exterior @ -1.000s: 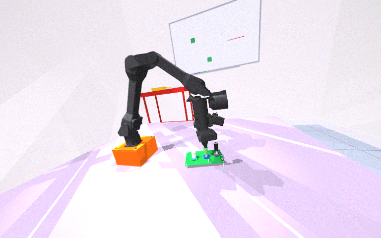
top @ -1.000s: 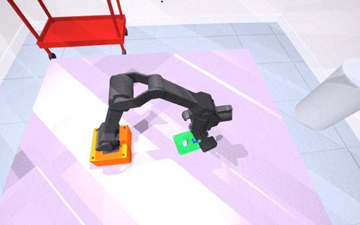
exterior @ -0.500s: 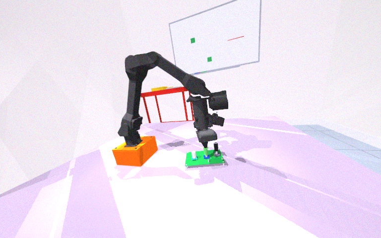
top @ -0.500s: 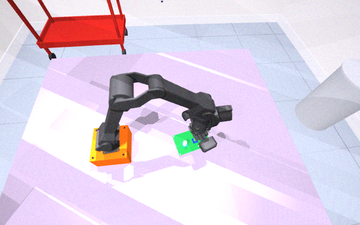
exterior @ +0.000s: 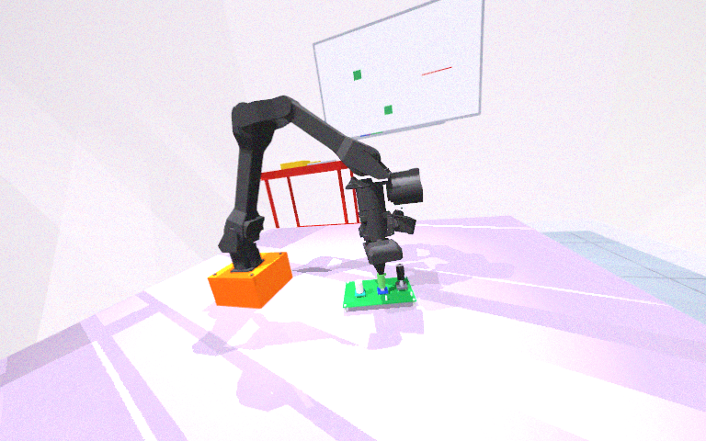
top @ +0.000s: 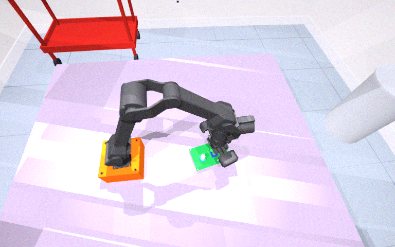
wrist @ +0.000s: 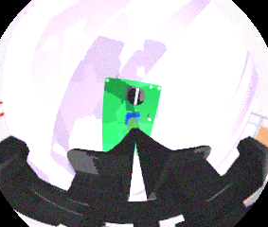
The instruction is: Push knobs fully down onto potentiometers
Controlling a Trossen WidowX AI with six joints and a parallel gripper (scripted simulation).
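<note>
The green board (top: 195,156) (exterior: 395,299) (wrist: 112,129) stands on the table. My gripper (exterior: 381,272) (wrist: 134,130) is shut, its tips at the top of the light green knob (exterior: 381,281) (wrist: 133,124). That knob is upright, its lower end close to the blue potentiometer (top: 213,155) (exterior: 382,291) (wrist: 133,116); I cannot tell whether a gap remains. The white knob (top: 202,157) (exterior: 359,287) stands on the cyan potentiometer (exterior: 360,294), hidden in the wrist view. The black knob (exterior: 400,273) (wrist: 134,96) stands upright over the grey potentiometer (exterior: 402,285); its seating is unclear.
The orange base block (top: 138,159) (exterior: 247,287) carries the arm, left of the board. The black knob stands close to the right of my fingers in the exterior view. A red cart (top: 92,32) (exterior: 313,170) is beyond the table, and a white cylinder (top: 367,107) stands at the right.
</note>
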